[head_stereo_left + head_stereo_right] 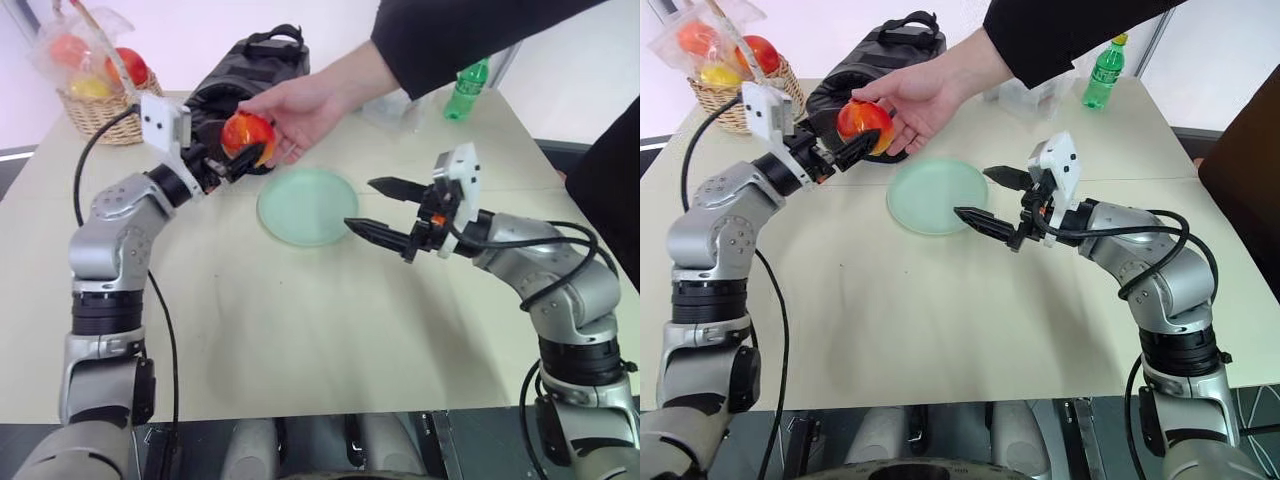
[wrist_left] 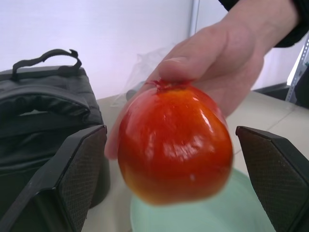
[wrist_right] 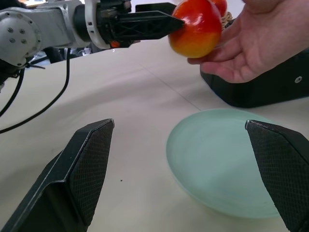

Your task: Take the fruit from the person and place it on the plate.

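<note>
Beige tabletop [image 1: 300,330] runs under both arms, with a pale wall behind it. The left hand [image 1: 240,160] is raised at the far left of the surface with its two black fingers spread wide, one on each side of the fruit [image 1: 247,134]. The left wrist view shows clear gaps between the pads and the red-orange skin, so the hand has hold of nothing yet; the far finger's contact is harder to judge from the head views, though it looks just short of touching. The fruit sits in the person's hand [image 1: 300,110], cradled from behind and below by the curled fingers, which leaves its two flanks free for the robot's fingers. That seems the reason for the offer at this height and angle: the handover can close from the sides without pinching the person's hand. The person's dark sleeve [image 1: 450,40] reaches in from the far right.

Just below and to the right of the fruit lies the plate [image 1: 308,205], flat on the tabletop and bare, close enough that the carry after the grasp should be short. The right hand [image 1: 380,210] hovers at the plate's right edge, fingers wide apart and holding nothing, seemingly parked out of the way.

Behind the handover stands a black bag [image 1: 250,65]. A wicker basket [image 1: 100,110] of wrapped fruit sits at the far left corner and a green bottle [image 1: 467,90] near the far right.
</note>
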Available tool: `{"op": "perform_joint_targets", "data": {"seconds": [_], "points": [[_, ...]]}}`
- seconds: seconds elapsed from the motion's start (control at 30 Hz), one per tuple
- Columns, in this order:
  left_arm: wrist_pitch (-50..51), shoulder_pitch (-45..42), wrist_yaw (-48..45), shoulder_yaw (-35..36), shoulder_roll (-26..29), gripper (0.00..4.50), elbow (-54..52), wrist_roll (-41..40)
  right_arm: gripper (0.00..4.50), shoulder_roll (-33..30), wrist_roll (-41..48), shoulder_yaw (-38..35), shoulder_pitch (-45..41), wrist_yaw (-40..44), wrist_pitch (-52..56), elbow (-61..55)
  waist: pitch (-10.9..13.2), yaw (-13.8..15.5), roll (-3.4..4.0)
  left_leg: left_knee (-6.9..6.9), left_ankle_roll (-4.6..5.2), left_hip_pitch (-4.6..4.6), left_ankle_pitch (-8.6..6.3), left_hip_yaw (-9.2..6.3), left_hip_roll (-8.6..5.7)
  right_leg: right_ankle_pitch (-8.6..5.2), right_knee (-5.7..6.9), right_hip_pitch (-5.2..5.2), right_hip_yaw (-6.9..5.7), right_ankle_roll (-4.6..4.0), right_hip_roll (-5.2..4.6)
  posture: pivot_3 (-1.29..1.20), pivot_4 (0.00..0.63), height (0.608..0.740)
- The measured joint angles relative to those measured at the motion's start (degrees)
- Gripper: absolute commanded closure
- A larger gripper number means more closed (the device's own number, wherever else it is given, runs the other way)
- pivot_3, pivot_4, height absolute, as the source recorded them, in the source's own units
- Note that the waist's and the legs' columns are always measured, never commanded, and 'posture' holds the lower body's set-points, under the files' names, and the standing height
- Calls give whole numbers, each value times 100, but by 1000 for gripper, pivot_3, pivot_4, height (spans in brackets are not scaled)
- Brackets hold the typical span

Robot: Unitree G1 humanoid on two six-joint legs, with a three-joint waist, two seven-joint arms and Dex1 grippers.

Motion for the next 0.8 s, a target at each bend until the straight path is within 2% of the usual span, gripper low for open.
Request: {"op": "perform_joint_targets", "data": {"seconds": [0.8], "points": [[-173,-81,-179,-75,-216,0,275,264,53,8,-133,0,41,-176,-126,-5,0,-2,0,0,0,0,0,-1,1,0,0,0,0,0,1,0,150,740]]}}
